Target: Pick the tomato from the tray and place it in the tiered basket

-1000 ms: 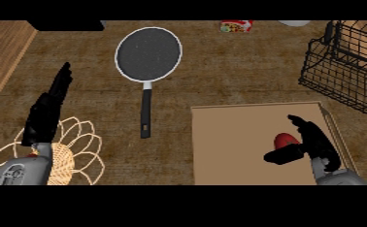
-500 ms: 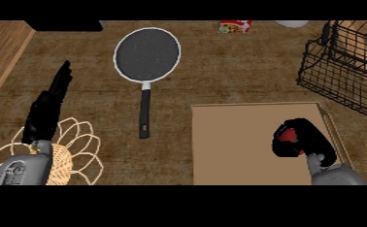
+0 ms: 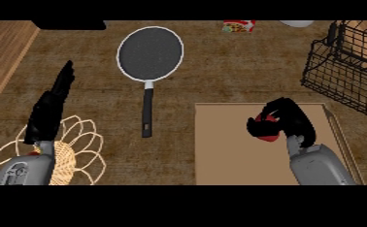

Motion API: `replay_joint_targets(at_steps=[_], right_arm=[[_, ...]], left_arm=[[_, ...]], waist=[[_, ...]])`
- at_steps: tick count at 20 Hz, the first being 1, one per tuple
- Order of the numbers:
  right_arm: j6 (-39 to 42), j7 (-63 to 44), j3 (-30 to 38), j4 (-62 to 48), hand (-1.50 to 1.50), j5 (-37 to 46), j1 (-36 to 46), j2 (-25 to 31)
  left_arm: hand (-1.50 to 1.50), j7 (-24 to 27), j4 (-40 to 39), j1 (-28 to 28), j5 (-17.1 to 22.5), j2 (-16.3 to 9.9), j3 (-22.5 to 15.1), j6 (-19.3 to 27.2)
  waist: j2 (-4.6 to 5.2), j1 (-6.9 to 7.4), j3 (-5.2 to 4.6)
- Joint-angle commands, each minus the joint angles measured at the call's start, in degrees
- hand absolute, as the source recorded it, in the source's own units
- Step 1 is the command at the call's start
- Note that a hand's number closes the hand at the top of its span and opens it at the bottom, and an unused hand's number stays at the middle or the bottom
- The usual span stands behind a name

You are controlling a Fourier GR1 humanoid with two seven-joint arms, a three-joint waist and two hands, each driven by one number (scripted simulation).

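The tomato (image 3: pixel 268 130) is enclosed by the curled fingers of the right hand (image 3: pixel 287 119), over the upper right part of the tray (image 3: pixel 229 153). The tiered basket (image 3: pixel 337 66) is seen at the right edge, apart from the tray. A frying pan (image 3: pixel 150 56) lies left of the tray. The left hand (image 3: pixel 50 107) is held straight-fingered at the left, above a wicker stand (image 3: pixel 68 155).

Your right hand (image 3: pixel 290 119) sits over the tray (image 3: pixel 222 163), near its far right corner, fingers curled round the tomato (image 3: pixel 267 135). Left hand (image 3: pixel 50 108) flat, fingers straight, near the worktop's left edge.
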State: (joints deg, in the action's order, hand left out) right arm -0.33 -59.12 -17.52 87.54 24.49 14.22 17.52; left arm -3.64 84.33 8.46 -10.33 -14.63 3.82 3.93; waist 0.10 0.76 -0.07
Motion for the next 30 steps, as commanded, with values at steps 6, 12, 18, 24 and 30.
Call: replay_joint_targets(at_steps=[6,12,18,24,30], right_arm=[[-15.8,-0.3,2.0,-18.8,1.50,16.9,26.1,-9.5],[-21.7,-3.6,2.7,-17.9,1.50,30.2,34.2,-6.3],[-18.9,-4.1,7.2,-20.7,1.50,36.9,41.1,-3.1],[-4.3,-1.0,12.6,-21.5,1.50,33.7,46.3,4.9],[-4.1,5.9,18.6,-17.4,1.50,27.7,42.8,6.9]], left_arm=[[0.00,-0.4,-0.6,1.4,-0.8,1.1,-1.4,0.0],[0.00,1.1,-1.7,0.3,-0.7,0.3,0.0,0.1],[0.00,1.4,0.9,-2.2,0.0,-0.8,0.7,-1.4],[0.00,-0.4,1.6,-1.4,-0.7,0.6,0.3,-0.3],[0.00,-0.7,-0.5,0.6,-1.3,0.7,1.3,-0.4]], waist=[[0.58,2.51,0.08],[-0.11,0.50,-0.02],[-0.18,0.28,0.03],[-0.13,-0.18,0.04],[-0.16,-0.71,0.06]])
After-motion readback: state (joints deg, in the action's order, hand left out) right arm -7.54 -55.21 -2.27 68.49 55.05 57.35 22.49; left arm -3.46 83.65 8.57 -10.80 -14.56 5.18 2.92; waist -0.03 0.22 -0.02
